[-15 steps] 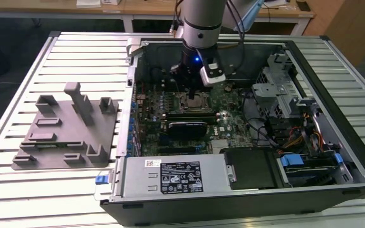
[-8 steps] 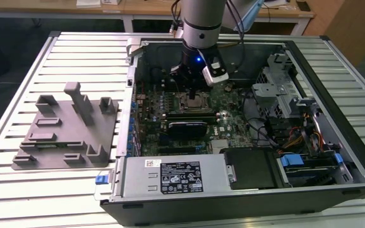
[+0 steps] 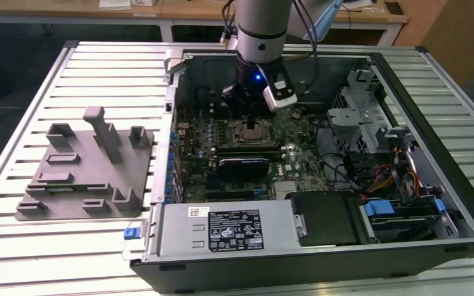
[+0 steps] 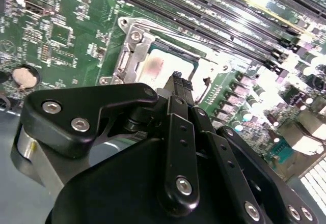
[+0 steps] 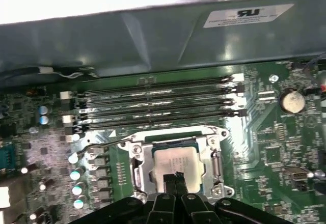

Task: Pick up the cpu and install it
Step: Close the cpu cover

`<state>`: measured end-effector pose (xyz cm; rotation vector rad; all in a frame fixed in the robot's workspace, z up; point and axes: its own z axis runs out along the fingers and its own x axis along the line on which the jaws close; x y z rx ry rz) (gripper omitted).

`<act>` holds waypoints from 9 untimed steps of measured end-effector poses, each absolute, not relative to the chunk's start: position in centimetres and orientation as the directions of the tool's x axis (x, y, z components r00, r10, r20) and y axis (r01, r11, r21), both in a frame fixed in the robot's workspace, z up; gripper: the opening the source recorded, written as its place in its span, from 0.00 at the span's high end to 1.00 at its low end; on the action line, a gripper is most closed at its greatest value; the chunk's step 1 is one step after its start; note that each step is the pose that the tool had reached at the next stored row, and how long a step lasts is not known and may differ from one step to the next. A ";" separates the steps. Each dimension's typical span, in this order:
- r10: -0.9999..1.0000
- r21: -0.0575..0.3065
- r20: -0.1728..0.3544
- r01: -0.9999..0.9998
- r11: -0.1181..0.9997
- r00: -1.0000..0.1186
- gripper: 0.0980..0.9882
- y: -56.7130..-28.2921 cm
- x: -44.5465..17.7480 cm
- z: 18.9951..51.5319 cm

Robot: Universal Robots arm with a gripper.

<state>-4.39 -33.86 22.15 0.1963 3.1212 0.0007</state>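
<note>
The slatted metal worktop (image 3: 23, 259) carries an open computer case (image 3: 320, 271) across the centre and the exterior view's right. A grey holder tray (image 3: 81, 179) with upright posts lies at the exterior view's left, well apart from the arm. Inside the case, a power supply (image 3: 179, 231) lies along the lower edge of the exterior view, and the green motherboard (image 3: 303, 154) lies flat above it in that frame. The robot arm (image 3: 260, 24) descends from the upper centre of the exterior view and ends above the motherboard. In the first wrist view, four parallel memory slots (image 5: 158, 107) run beside the metal socket frame (image 5: 215, 158). The cpu (image 5: 175, 159), with its silver top face up, lies flat inside this frame, not on the tray. The gripper (image 5: 175, 177) hangs directly over the cpu, with its tips just above the near edge of the chip. Its fingers (image 4: 178, 84) are pressed together and hold nothing. The cpu is square, so it has no long axis to align. A printed white label (image 5: 248, 14) is fixed to the case wall, and a black-and-white rating label (image 3: 235, 229) is fixed to the power supply.
</note>
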 end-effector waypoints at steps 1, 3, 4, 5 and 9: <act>0.125 0.003 -0.024 0.125 0.992 -0.992 0.99 -33.9 -4.4 22.1; 0.125 0.006 -0.047 0.125 0.992 -0.991 0.99 -33.9 -4.4 22.1; 0.125 0.007 -0.057 0.125 0.992 -0.990 0.99 -33.9 -4.5 22.1; 0.126 0.008 -0.065 0.125 0.992 -0.990 0.99 -33.9 -4.5 22.1; 0.126 0.009 -0.070 0.126 0.992 -0.990 0.99 -33.9 -4.5 22.1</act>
